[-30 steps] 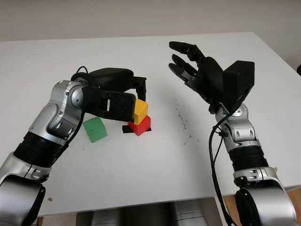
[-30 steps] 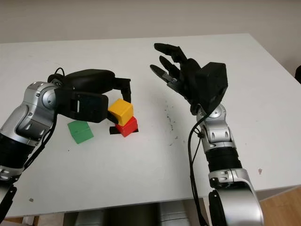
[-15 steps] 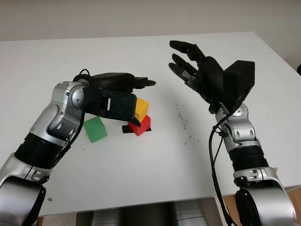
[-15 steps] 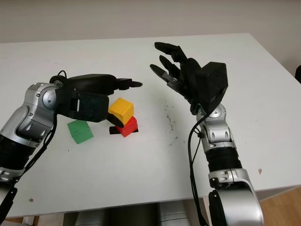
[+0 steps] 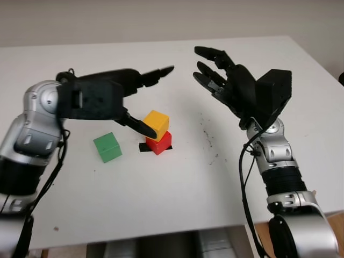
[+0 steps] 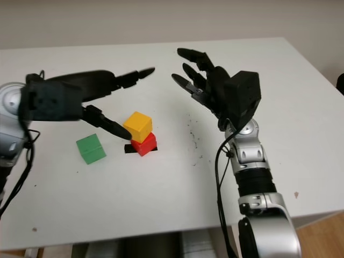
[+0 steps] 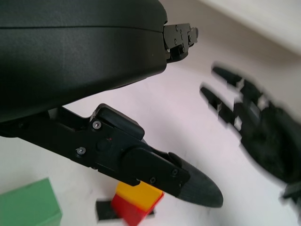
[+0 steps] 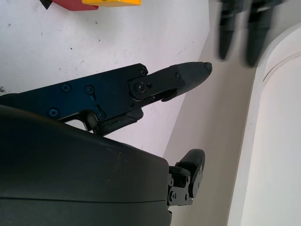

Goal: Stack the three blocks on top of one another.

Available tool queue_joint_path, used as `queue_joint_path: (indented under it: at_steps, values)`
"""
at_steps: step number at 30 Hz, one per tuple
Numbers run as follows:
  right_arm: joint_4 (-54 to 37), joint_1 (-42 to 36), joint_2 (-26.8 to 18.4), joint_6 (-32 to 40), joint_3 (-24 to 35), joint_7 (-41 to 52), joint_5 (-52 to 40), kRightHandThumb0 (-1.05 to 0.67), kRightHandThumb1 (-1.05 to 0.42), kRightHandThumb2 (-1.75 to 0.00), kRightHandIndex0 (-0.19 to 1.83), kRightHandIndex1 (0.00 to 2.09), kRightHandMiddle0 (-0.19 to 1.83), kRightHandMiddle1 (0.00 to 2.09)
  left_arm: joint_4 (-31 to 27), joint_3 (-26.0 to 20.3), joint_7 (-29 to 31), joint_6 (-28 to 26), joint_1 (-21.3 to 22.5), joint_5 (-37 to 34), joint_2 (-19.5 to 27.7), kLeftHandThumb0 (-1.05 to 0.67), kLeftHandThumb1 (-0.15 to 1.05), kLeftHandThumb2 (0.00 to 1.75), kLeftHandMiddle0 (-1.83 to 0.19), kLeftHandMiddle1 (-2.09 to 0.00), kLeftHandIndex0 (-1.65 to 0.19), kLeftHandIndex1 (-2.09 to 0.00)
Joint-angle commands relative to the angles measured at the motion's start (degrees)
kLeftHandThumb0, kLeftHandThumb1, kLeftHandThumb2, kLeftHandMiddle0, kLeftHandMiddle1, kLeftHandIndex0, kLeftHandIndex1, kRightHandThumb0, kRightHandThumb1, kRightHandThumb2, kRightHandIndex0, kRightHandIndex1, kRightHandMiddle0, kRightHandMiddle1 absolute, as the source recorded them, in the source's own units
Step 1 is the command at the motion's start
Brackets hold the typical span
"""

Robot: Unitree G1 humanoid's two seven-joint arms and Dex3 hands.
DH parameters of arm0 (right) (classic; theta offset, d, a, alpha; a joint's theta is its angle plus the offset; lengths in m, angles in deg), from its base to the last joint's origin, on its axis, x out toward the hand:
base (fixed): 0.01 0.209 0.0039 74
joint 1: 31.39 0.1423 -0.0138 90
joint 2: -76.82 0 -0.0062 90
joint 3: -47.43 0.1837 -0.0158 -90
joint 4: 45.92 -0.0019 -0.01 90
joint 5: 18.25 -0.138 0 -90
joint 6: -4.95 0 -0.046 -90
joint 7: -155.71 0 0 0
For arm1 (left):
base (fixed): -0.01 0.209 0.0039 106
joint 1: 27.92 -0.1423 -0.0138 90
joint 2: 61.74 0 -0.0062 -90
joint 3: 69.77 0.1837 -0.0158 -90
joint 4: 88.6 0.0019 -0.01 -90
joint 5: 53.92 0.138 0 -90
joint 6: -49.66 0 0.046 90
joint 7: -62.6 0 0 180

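With the small yellow cube block (image 5: 156, 123) sitting on the small red cube block (image 5: 160, 142), I swing my open, empty left hand (image 5: 141, 99) over to the green cube block (image 5: 107, 147) on the white tabletop (image 5: 161, 183), while my open right hand (image 5: 226, 80) waits up high.

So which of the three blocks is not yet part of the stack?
The green block: it sits alone on the table, left of the yellow block stacked on the red block.
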Motion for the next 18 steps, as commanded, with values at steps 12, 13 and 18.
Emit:
queue_joint_path:
  at_steps: [12,13,18]
  values:
    - [1.4,0.8,0.1,-1.2,0.6,-0.4,-0.4,-0.65,-1.05,-0.08,0.2,0.05,-0.05,0.68,-12.7,-11.5,-23.7,-0.8,-23.0,8.8,-2.6,-0.73,0.98,0.06,-0.17,-0.09,-0.18,-0.11]
    - [1.4,0.8,0.1,-1.2,0.6,-0.5,-0.4,-0.65,-1.05,-0.08,0.2,0.05,-0.05,0.67,-13.8,-11.6,-24.0,-1.6,-24.5,9.4,-2.8,-0.75,0.98,0.06,-0.17,-0.09,-0.18,-0.11]
    - [2.2,1.3,-0.3,-2.0,0.9,-0.1,-0.6,-0.64,-1.05,-0.08,0.19,0.05,-0.03,0.68,-18.9,-10.5,-26.4,-6.4,-32.7,15.6,-4.3,-0.86,1.03,0.07,-0.11,-0.05,-0.13,-0.06]
